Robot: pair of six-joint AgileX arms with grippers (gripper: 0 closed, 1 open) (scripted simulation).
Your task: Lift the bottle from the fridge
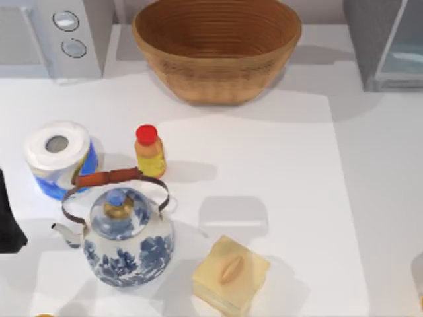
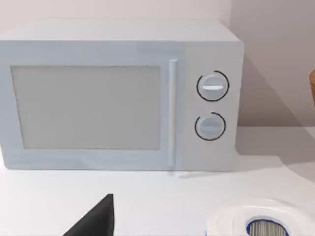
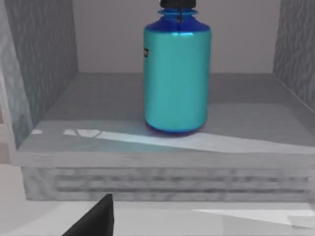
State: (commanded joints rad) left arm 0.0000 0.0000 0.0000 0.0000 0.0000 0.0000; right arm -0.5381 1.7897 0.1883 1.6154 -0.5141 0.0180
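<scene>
Since only a dark finger tip (image 3: 96, 216) of the right gripper pokes into the right wrist view, I cannot tell how far its fingers are spread, and nothing is seen held in them; that tip sits low, outside the fridge (image 3: 162, 182), in front of its lower front ledge. Straight ahead of it and higher stands the bottle (image 3: 177, 73), upright on the fridge floor, its long axis vertical, its black cap toward the ceiling of the compartment, near the front lip and about midway between the side walls. By my judgement the coming move is a rise and a straight reach inward, closing on the body from the sides. From above, the fridge (image 1: 380, 46) occupies the table's far right corner, so the right arm is nearer. A dark part of the left arm (image 1: 10, 218) is at the left edge, its wrist camera facing the microwave (image 2: 118, 98) in the far left corner.
</scene>
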